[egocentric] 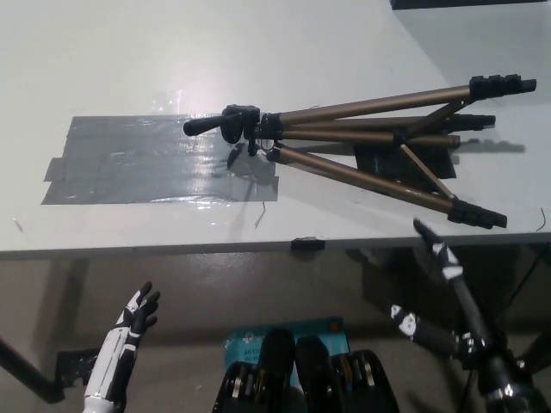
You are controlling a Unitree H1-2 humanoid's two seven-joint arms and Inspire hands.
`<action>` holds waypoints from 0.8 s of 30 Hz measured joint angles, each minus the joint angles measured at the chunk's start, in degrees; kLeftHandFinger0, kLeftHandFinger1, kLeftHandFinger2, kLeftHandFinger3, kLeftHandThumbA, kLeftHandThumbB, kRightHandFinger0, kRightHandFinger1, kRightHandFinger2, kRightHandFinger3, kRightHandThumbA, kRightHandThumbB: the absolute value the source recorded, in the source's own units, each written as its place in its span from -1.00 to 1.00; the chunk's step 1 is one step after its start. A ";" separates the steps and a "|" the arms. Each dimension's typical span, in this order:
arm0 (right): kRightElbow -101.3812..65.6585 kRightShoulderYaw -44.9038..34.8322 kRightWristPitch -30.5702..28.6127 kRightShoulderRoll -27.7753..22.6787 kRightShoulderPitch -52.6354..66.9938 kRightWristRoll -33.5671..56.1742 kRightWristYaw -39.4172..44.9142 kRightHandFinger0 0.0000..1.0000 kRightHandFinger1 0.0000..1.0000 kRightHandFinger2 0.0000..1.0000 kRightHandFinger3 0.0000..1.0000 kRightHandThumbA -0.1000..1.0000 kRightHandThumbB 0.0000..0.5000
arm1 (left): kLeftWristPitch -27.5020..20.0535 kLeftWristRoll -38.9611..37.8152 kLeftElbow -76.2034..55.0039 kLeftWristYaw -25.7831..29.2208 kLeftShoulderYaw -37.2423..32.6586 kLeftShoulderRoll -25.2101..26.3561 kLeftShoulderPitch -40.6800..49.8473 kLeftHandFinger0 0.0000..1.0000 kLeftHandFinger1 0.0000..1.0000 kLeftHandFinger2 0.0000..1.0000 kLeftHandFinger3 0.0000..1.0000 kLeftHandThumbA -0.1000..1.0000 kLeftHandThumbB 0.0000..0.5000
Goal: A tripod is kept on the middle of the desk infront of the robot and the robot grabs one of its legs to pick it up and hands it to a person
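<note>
Top edge cuts off a dark object (469, 3); tripod (344, 132) legs partly hide a black patch (379, 161)

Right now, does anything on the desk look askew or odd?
The tripod lies on its side, legs splayed rightward, its head over a wrinkled patch of grey tape on the desk. Nothing looks damaged.

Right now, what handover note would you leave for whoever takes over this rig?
Left hand: white, open, resting low at the lower left, below the desk edge.
Right hand: black, open, raised at the lower right with fingers pointing towards the desk, holding nothing.
Tripod: lying on its side on the white desk, its head over the edge of the grey tape patch, legs splayed to the right.
Done: nothing yet; the tripod is untouched.
Left: grasp a leg (the near one lies closest to the right hand), lift, hand it over. No person is in view.
</note>
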 measured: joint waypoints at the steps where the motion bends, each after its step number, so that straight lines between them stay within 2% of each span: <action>1: -0.60 -0.07 0.62 -0.43 -1.88 -1.59 0.00 1.00 1.00 1.00 1.00 0.88 0.32 | 0.00 0.00 0.01 0.00 0.00 0.00 0.01 1.00 1.00 1.00 1.00 1.00 -0.52; 3: -1.04 -0.06 1.42 -0.92 -3.82 -3.37 0.04 1.00 1.00 1.00 1.00 0.87 0.30 | 0.00 0.00 0.02 0.00 -0.01 0.00 0.01 1.00 1.00 1.00 1.00 1.00 -0.51; 4: -1.17 -0.07 2.11 -1.44 -5.92 -4.90 0.07 1.00 1.00 1.00 1.00 0.85 0.17 | 0.00 0.00 0.03 0.00 -0.01 0.00 0.00 1.00 1.00 1.00 1.00 1.00 -0.51; 5: -1.19 -0.05 2.79 -1.89 -7.82 -6.22 0.10 1.00 1.00 1.00 1.00 1.00 0.36 | 0.00 0.00 0.04 0.00 -0.01 0.00 0.01 1.00 1.00 1.00 1.00 1.00 -0.50; 8: -0.48 0.21 4.78 -3.05 -13.07 -9.69 0.18 1.00 1.00 1.00 1.00 1.00 0.39 | 0.02 0.00 0.06 0.00 -0.01 -0.01 0.01 1.00 1.00 1.00 1.00 1.00 -0.49; 10: 0.47 0.48 6.08 -3.72 -16.21 -11.67 0.22 1.00 1.00 1.00 1.00 1.00 0.41 | 0.03 0.01 0.06 0.00 -0.02 -0.01 -0.01 1.00 1.00 1.00 1.00 1.00 -0.58; 12: 1.81 0.92 7.44 -4.24 -19.60 -13.82 0.31 1.00 1.00 1.00 1.00 1.00 0.50 | 0.04 0.04 0.06 0.01 -0.02 -0.01 -0.01 1.00 1.00 1.00 1.00 1.00 -0.65; 16: 5.78 2.49 10.42 -4.79 -25.47 -18.55 0.46 1.00 1.00 1.00 1.00 1.00 0.54 | 0.04 0.33 0.04 0.00 -0.19 0.00 0.00 1.00 1.00 1.00 1.00 1.00 -0.67; 18: 8.85 3.63 12.24 -5.14 -28.42 -21.41 0.48 1.00 1.00 1.00 1.00 1.00 0.52 | 0.03 0.66 0.02 0.00 -0.39 0.00 -0.03 1.00 1.00 1.00 1.00 1.00 -0.60; 24: 17.42 7.01 16.85 -5.77 -35.88 -27.81 0.46 1.00 1.00 1.00 1.00 1.00 0.54 | 0.00 1.33 -0.28 -0.05 -0.97 0.05 -0.05 1.00 1.00 1.00 1.00 1.00 -0.55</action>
